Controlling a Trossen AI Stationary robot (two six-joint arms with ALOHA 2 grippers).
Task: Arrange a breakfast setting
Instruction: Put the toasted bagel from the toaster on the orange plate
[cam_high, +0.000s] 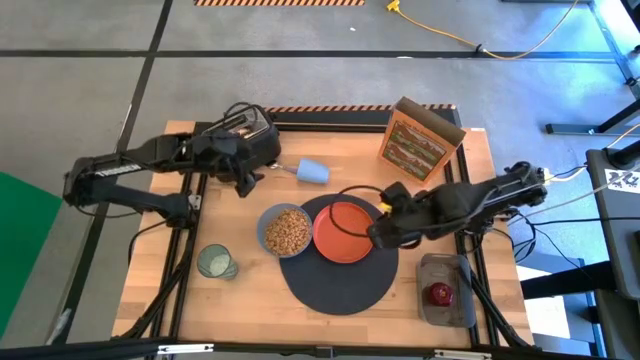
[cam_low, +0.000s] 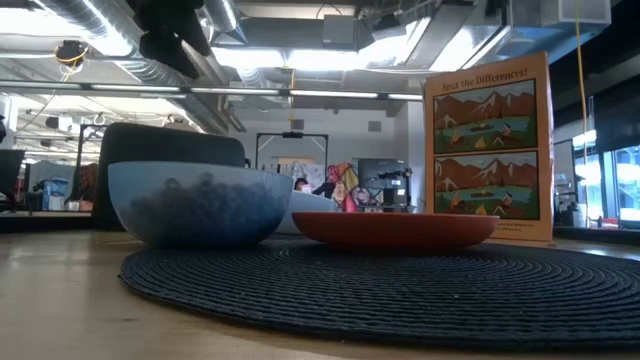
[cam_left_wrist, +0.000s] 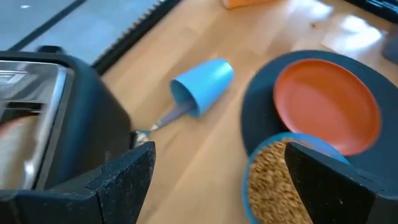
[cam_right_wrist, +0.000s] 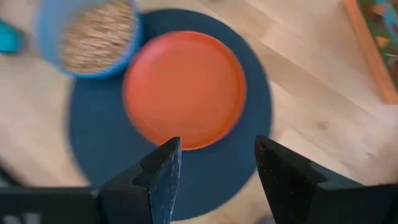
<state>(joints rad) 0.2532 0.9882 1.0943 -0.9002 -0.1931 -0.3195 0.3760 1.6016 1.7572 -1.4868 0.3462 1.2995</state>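
sideways, the spoon (cam_left_wrist: 163, 119) points its bowl toward the toaster (cam_left_wrist: 56, 118); both grippers open, empty.

mat (cam_high: 335, 275) near half: bare, I can come in there | far half: plate (cam_high: 345, 232) touching bowl (cam_high: 286, 230), no gap | bowl-to-toaster (cam_high: 250, 140) lane: blocked by tipped blue cup (cam_high: 314, 171) | far right: cereal box (cam_high: 420, 140) standing upright
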